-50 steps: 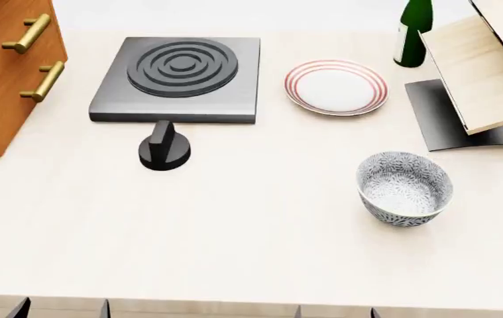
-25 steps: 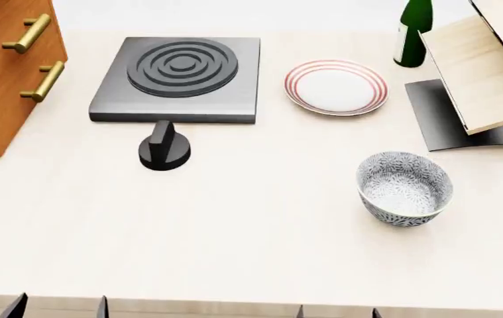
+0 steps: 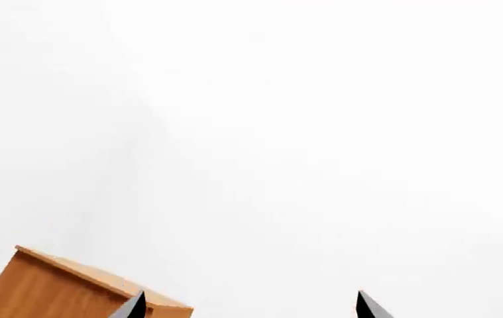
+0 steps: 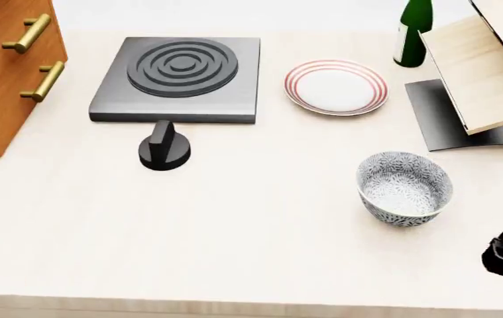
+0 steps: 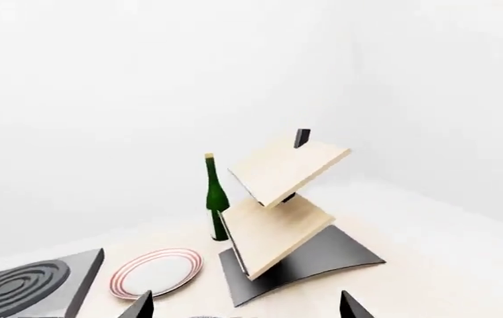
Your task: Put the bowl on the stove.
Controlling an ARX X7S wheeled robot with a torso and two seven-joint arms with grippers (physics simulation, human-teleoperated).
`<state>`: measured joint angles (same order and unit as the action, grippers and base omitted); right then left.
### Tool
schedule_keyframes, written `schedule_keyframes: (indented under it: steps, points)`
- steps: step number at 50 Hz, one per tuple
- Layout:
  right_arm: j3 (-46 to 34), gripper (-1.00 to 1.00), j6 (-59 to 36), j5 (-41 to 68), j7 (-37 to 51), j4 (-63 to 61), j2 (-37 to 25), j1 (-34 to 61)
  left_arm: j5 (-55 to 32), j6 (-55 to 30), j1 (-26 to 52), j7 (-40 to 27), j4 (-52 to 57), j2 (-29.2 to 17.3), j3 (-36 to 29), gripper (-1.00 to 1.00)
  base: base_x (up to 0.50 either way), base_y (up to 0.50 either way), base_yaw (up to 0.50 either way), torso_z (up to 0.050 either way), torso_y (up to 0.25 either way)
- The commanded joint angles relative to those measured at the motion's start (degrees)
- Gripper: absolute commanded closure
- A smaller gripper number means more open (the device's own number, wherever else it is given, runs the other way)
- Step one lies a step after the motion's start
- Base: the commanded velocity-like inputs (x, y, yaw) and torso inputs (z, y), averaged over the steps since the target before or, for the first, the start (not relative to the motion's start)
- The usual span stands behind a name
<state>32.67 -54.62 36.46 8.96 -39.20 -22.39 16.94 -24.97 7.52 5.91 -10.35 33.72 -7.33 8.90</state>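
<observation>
Left wrist view: the left claw [image 3: 249, 311] shows two dark fingertips [image 3: 132, 307] set wide apart, holding nothing, beside a wooden cabinet [image 3: 48, 288].

Head view: the bowl [image 4: 405, 188] stands upright toward the tabletop's [image 4: 251, 232] front right corner, well apart from the stove [image 4: 179, 78] near the far edge.

Right wrist view: the right claw [image 5: 244, 308] is spread and empty, facing the plate [image 5: 156, 272], bottle [image 5: 216, 198] and shelf rack [image 5: 282, 212].

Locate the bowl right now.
Head view: the bowl stands on the counter at right, nearer the robot than the plate, far from the stove.
</observation>
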Motion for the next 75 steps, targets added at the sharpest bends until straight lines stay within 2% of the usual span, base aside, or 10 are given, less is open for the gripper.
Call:
schedule_keyframes:
  steps: [1, 2, 8, 11, 15, 24, 32, 39, 71, 75]
  points:
    - [38.5, -1.0, -22.0, 15.8, -3.2, -9.8, -13.2, 1.4, -0.8, 7.7, 5.5, -5.0, 14.4, 1.3, 10.4, -1.0, 0.0, 0.0, 0.0, 0.0, 0.0]
    - [46.9, -1.0, -25.6, 18.6, -3.9, -8.4, -14.9, 1.6, 1.3, 9.6, 5.8, -5.1, 15.0, 2.2, 10.8, -1.0, 0.0, 0.0, 0.0, 0.0, 0.0]
    - [63.3, -1.0, -28.6, 19.5, -9.8, -5.3, -17.8, -5.5, 1.8, 10.3, 5.7, -6.2, 15.6, 2.2, 10.6, -1.0, 0.0, 0.0, 0.0, 0.0, 0.0]
    - [63.7, -1.0, -28.2, 19.5, -12.9, -4.1, -17.7, -9.2, 2.0, 10.4, 5.8, -6.7, 15.5, 2.1, 10.6, -1.0, 0.0, 0.0, 0.0, 0.0, 0.0]
    - [65.7, -1.0, -30.9, 22.8, -13.9, -2.0, -17.9, -8.7, 2.2, 10.5, 5.7, -7.4, 15.2, 2.0, 10.5, -1.0, 0.0, 0.0, 0.0, 0.0, 0.0]
    - [65.4, -1.0, -28.7, 24.5, -16.3, -2.5, -15.4, -10.1, 2.0, 11.0, 5.3, -8.4, 13.9, 1.6, 10.2, -1.0, 0.0, 0.0, 0.0, 0.0, 0.0]
    - [61.2, -1.0, -23.3, 21.1, -18.1, -3.5, -12.6, -12.1, 2.2, 11.6, 4.9, -9.0, 13.2, 1.3, 9.7, -1.0, 0.0, 0.0, 0.0, 0.0, 0.0]
    - [57.2, -1.0, -21.9, 20.8, -18.0, -4.3, -11.2, -11.5, 2.7, 12.1, 4.5, -9.4, 12.5, 1.1, 9.1, -1.0, 0.0, 0.48, 0.0, 0.0, 0.0]
    - [54.5, -1.0, -20.7, 22.0, -16.4, -4.7, -10.8, -11.2, 4.0, 13.5, 3.4, -11.0, 10.8, -0.7, 7.1, -1.0, 0.0, 0.5, 0.0, 0.0, 0.0]
    - [53.9, -1.0, -20.5, 21.8, -16.3, -4.6, -10.8, -11.5, 4.1, 13.4, 3.5, -11.3, 10.8, -0.9, 7.0, -1.0, 0.0, 0.0, 0.0, 0.0, 0.0]
